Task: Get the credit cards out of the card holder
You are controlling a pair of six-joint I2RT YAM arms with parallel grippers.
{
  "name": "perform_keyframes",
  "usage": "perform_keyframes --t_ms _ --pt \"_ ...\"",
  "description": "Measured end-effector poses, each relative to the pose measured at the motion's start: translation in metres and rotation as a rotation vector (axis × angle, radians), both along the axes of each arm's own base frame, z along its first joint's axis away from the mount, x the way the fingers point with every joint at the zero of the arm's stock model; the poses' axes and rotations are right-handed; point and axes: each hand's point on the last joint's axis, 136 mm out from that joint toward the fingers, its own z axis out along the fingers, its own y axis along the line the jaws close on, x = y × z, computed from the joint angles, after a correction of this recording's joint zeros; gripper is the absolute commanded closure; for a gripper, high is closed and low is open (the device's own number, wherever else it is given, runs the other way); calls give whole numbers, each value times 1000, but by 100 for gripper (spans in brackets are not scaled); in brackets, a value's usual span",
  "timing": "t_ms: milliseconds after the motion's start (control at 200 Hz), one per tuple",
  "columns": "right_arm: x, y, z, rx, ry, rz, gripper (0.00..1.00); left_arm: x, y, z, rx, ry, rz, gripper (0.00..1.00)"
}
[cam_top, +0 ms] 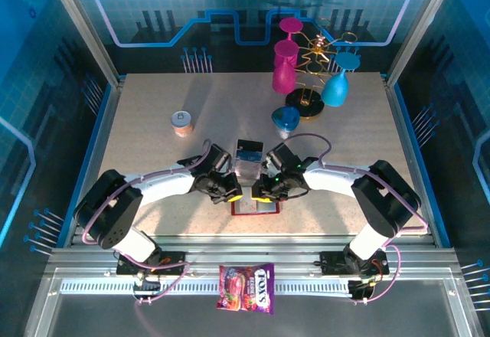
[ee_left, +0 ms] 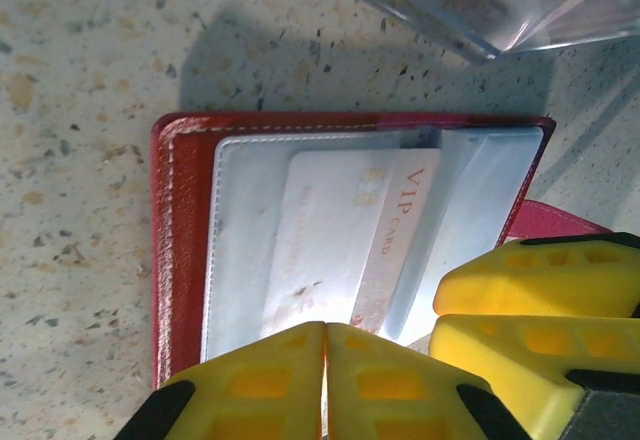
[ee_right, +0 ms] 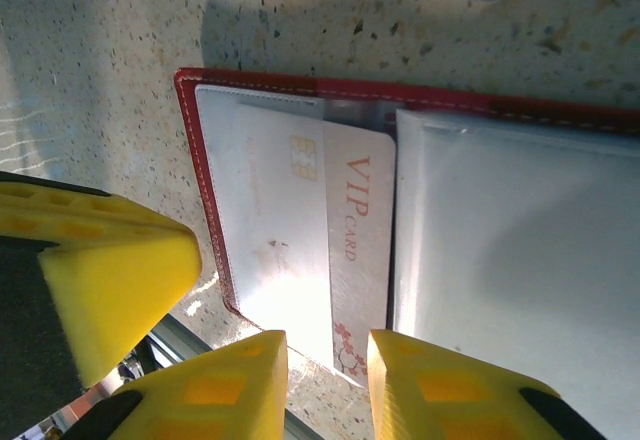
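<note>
The dark red card holder [cam_top: 255,208] lies open and flat on the table near the front edge, its greyish clear pockets [ee_right: 520,260] facing up. A pinkish-white credit card [ee_right: 300,230] marked VIP sits slanted in the left pocket [ee_left: 240,260], and its near corner sticks out past the holder's edge. My left gripper [ee_left: 323,345] is shut, with its tips hovering above the holder. My right gripper [ee_right: 327,365] hovers beside it with a narrow gap between its jaws, and the card's protruding corner shows in that gap. Both grippers [cam_top: 230,194] [cam_top: 262,194] meet over the holder.
A clear acrylic tray [cam_top: 249,167] [ee_left: 480,0] stands just behind the holder with a dark card in it. Farther back are a small jar [cam_top: 182,122], a blue heart-shaped piece [cam_top: 285,119], and pink [cam_top: 285,65] and blue [cam_top: 337,84] goblets by a gold rack. A candy bag [cam_top: 246,287] lies on the front rail.
</note>
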Motion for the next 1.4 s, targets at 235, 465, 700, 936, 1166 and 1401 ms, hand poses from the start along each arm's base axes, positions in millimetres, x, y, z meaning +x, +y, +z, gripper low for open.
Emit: perform_keyframes --t_ms 235,465,700,936,1166,1401 --pt "3 -2 0 8 -2 -5 72 -7 0 -17 36 40 -24 92" --pt "2 0 0 23 4 1 73 -8 1 -17 42 44 -24 92" --pt "3 1 -9 18 16 3 74 -8 2 -17 43 44 -24 92" --pt "0 0 -17 18 28 5 74 -8 2 -18 44 46 -24 92" --pt "-2 3 -19 44 31 13 74 -10 3 -20 46 49 -24 93" --pt "-2 7 -18 76 38 19 75 -10 2 -23 39 46 -25 93"
